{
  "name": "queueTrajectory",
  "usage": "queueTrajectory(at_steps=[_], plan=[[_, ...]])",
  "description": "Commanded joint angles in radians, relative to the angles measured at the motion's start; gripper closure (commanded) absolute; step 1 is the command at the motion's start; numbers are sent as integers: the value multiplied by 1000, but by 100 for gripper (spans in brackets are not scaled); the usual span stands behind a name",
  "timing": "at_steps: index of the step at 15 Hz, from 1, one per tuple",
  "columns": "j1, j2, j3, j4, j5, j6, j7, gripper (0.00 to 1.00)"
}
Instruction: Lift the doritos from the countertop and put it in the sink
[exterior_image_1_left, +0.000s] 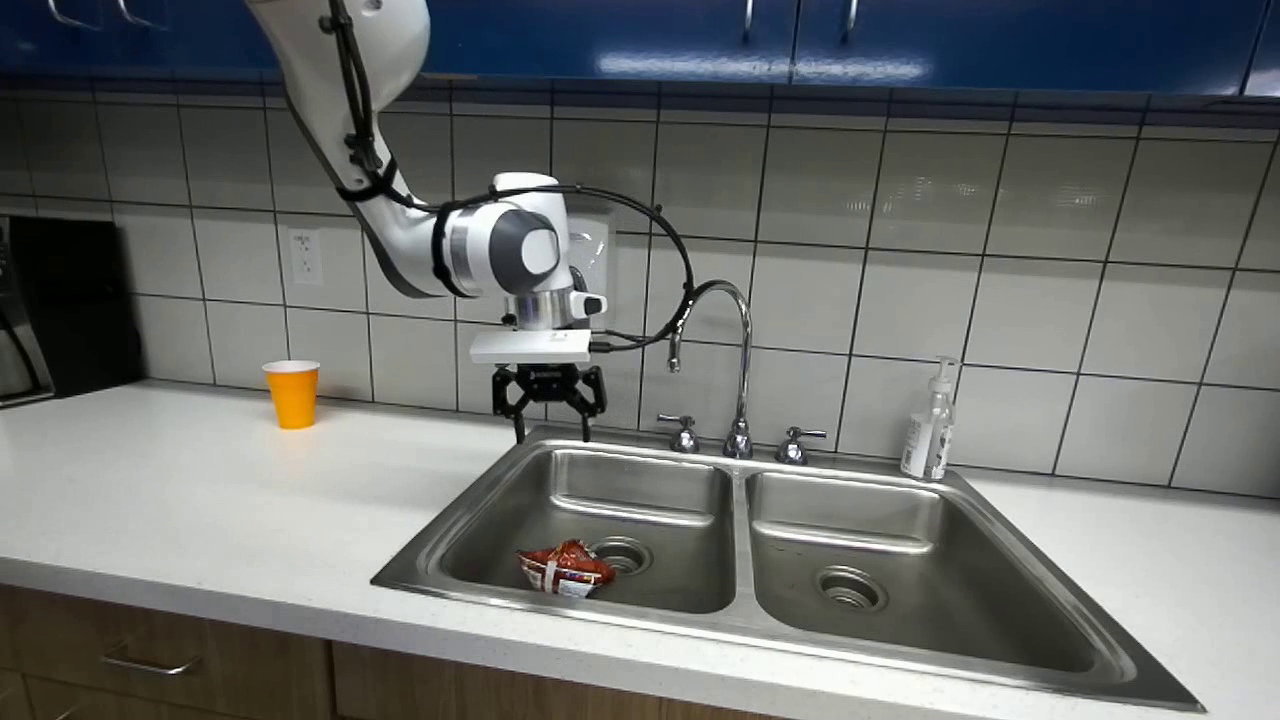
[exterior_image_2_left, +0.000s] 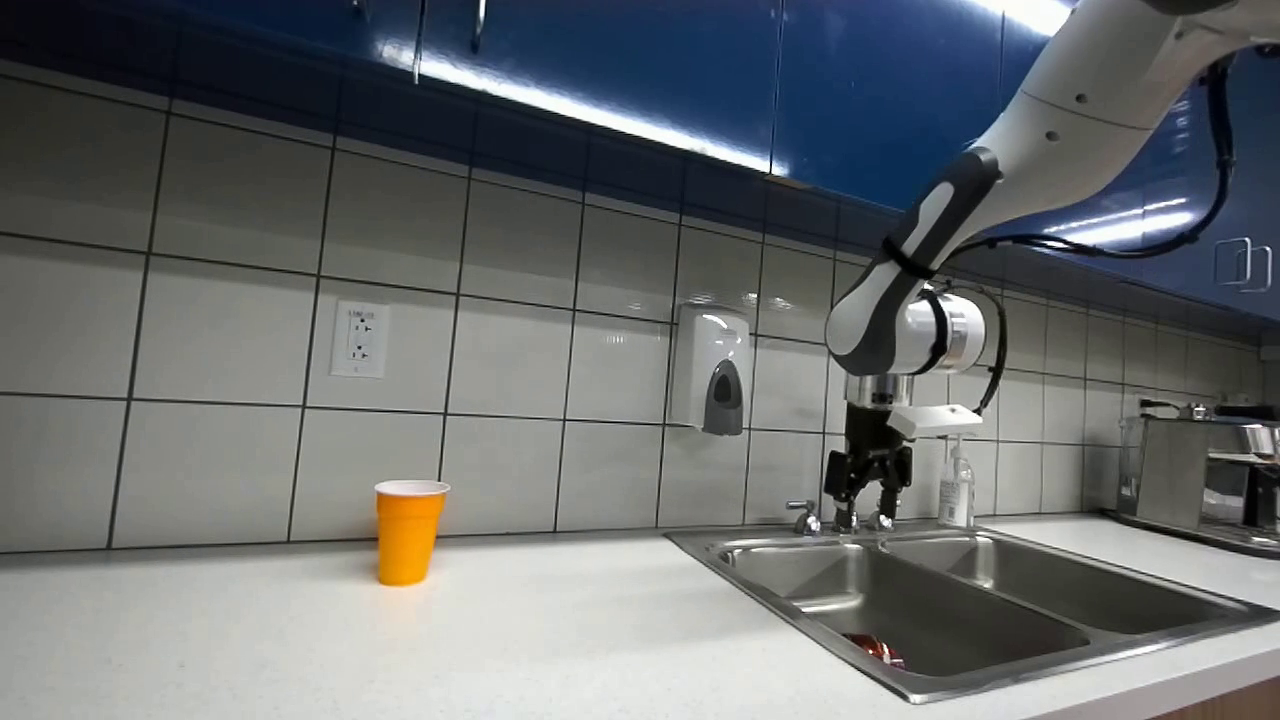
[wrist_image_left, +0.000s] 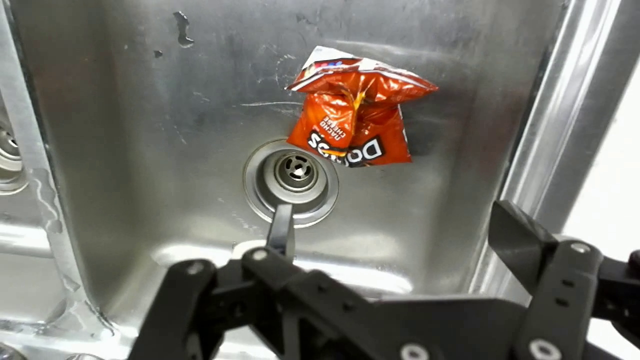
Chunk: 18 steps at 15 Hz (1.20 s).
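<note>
The red Doritos bag (exterior_image_1_left: 566, 568) lies on the floor of the sink (exterior_image_1_left: 742, 610), in the basin nearer the orange cup, beside the drain. In the wrist view the bag (wrist_image_left: 352, 112) lies crumpled with its logo partly folded, its lower edge at the drain's rim. In an exterior view only a small part of the bag (exterior_image_2_left: 876, 648) shows over the sink's rim (exterior_image_2_left: 800, 628). My gripper (exterior_image_1_left: 552, 438) hangs pointing down over the back of the sink, apart from the bag. Its fingers are spread wide with nothing between them, as the wrist view shows (wrist_image_left: 390, 215).
An orange cup (exterior_image_1_left: 292, 395) stands on the counter (exterior_image_1_left: 250, 500) near the tiled wall. The faucet (exterior_image_1_left: 745, 370) and its handles stand close beside my gripper at the sink's back. A soap bottle (exterior_image_1_left: 930, 425) stands at the sink's back corner. A wall dispenser (exterior_image_2_left: 712, 370) is behind my arm.
</note>
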Motion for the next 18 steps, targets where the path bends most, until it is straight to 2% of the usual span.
queueTrajectory(at_steps=[1, 14, 15, 18], plan=[[33, -164, 1, -123, -8, -73, -7, 0], [215, -560, 24, -382, 97, -350, -30, 0], [206, -475, 18, -331, 65, -303, 1, 0], [224, -529, 18, -364, 77, -331, 1, 0]])
